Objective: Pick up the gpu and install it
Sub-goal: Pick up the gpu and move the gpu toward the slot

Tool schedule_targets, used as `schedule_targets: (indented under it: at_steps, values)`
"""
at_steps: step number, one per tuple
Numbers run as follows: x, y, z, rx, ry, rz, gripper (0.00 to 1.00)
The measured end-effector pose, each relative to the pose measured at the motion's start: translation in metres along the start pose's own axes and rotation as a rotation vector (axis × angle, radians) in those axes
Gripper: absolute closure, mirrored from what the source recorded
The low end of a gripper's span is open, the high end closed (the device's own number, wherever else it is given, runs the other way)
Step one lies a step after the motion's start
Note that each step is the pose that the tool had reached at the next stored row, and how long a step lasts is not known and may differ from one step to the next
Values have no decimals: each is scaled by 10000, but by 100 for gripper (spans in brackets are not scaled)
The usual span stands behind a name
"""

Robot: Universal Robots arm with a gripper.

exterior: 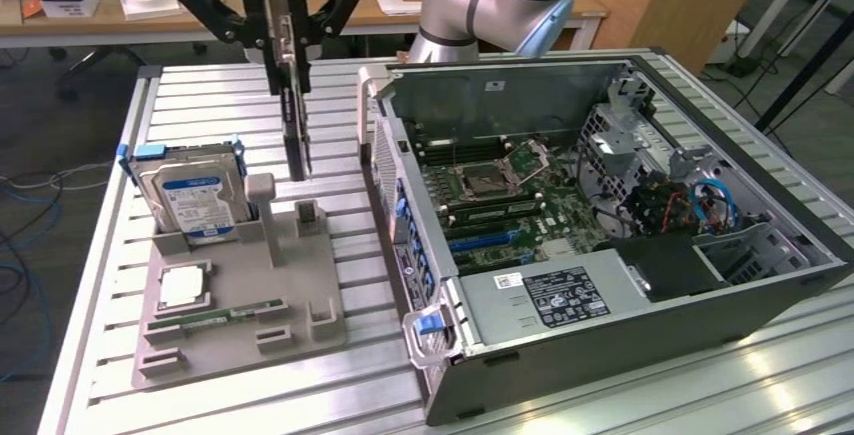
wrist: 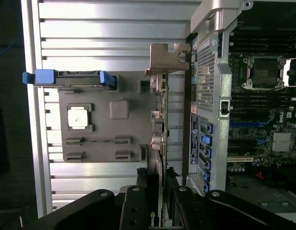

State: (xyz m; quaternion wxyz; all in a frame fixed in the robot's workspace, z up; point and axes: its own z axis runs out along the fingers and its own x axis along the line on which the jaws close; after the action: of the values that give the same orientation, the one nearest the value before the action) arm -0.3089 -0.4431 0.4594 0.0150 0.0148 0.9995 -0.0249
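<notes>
One gpu (exterior: 296,125) | clamped in claw (exterior: 287,43) | hangs upright beneath it, above gray tray (exterior: 214,355)

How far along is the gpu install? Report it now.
Done: the gpu hangs upright, clear above the gray holder. In hand: the gripper clamps its upper edge, beside the open computer case. Left: the card is not yet on the motherboard.

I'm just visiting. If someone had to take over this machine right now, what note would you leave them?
Gripper: shut on the gpu, holding it upright and edge-on in the air.
Position: the gpu hangs over the gray parts holder, at its side nearest the open computer case.
Done: gpu picked up.
Left: the gpu is not yet in the case, so the install is undone.
</notes>
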Motion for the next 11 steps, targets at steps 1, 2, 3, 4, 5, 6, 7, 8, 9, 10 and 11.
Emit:
schedule_targets:
  at_steps: [1, 2, 3, 4, 5, 6, 7, 8, 9, 10, 11]
  values:
    - [-4, 0, 0, 0, 0, 0, 74]
    - [-9, 0, 1, 0, 0, 0, 74]
    - [-15, 1, 1, -1, -1, 1, 74]
    - [-23, 1, 1, 0, -1, 1, 74]
    - [-32, 1, 2, -1, -2, 1, 74]
    - [-39, 1, 2, -1, -1, 1, 74]
    - [-46, 2, 2, -1, -2, 1, 74]
    - [-53, 2, 3, -1, -1, 1, 74]
    - [-60, 2, 3, -1, -2, 1, 74]
    - [-66, 2, 3, -1, -1, 1, 74]
    - [-73, 2, 3, -1, -2, 1, 74]
